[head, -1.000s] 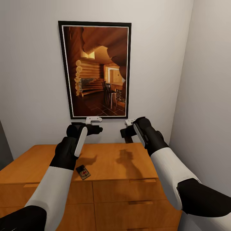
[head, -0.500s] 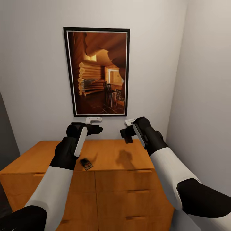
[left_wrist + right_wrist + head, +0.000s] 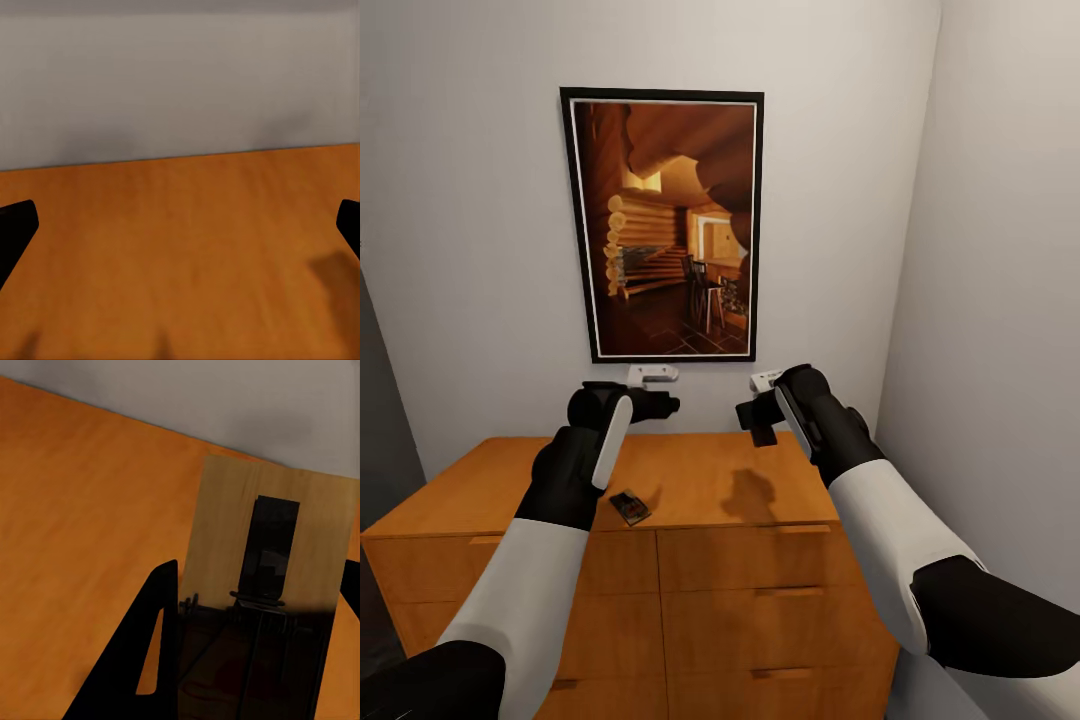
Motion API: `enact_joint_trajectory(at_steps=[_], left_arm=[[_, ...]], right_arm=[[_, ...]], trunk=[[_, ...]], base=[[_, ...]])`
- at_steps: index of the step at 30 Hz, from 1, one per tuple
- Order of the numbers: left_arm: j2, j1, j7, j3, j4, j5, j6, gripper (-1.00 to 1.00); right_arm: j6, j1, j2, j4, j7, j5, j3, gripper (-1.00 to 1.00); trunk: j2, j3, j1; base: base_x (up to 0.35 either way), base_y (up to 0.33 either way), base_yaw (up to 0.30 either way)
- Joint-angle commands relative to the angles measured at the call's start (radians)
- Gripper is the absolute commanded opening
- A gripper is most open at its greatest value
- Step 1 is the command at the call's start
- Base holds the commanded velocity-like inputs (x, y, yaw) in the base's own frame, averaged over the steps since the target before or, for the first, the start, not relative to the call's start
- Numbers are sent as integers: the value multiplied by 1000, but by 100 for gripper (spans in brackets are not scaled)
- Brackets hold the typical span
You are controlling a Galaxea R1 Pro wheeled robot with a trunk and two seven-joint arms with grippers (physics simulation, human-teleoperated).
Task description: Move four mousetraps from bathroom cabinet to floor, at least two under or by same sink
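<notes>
Right gripper (image 3: 760, 418) fingers are clenched on a mousetrap (image 3: 262, 607); in the right wrist view the pale wooden board with its dark metal parts sits between the two black fingers (image 3: 142, 660), held up above the orange wood. In the head view that trap shows as a small dark piece (image 3: 763, 432) hanging off the right gripper, above the back right part of the cabinet (image 3: 740, 560) top, its shadow cast on the surface below. Left gripper (image 3: 660, 404) fingers are spread apart and empty; the left wrist view has one black fingertip (image 3: 13, 225) at each side edge with bare wood between, grey wall behind. A second mousetrap (image 3: 630, 507) lies flat on the surface near the front edge, just beside the left forearm, well below the left fingers and nearer the camera, not touching them. Cabinet shows flat drawer fronts below the top. A framed picture (image 3: 662, 225) of a log cabin interior hangs on the wall behind, right wall close by. Against the frame one second ago: whole view has shifted, the cabinet looks smaller and its top higher, more drawer rows show, the picture sits lower in frame, so the camera moved back; both arms hold the same pose, the trap on the surface is in the same spot on the cabinet top.
</notes>
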Motion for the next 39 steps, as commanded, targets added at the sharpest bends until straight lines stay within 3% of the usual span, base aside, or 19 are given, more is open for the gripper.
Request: enact_joint_trajectory(at_steps=[1, 18, 31, 39], left_arm=[[0, -1, 10, -1, 1, 11, 4, 100], [0, -1, 12, -1, 21, 7, 2, 100], [0, -1, 22, 10, 91, 3, 0, 100], [-10, -1, 101, 47, 117, 3, 0, 100]], right_arm=[[4, -1, 0, -1, 11, 9, 0, -100], [4, -1, 0, 1, 3, 9, -3, -100], [4, -1, 0, 5, -4, 8, -3, -100], [4, -1, 0, 5, -4, 7, -3, -100]], trunk=[[-1, -1, 0], [-1, -1, 0], [-1, 3, 0], [-1, 3, 0]], base=[[-1, 0, 0], [0, 0, 6], [0, 0, 237], [0, 0, 114]])
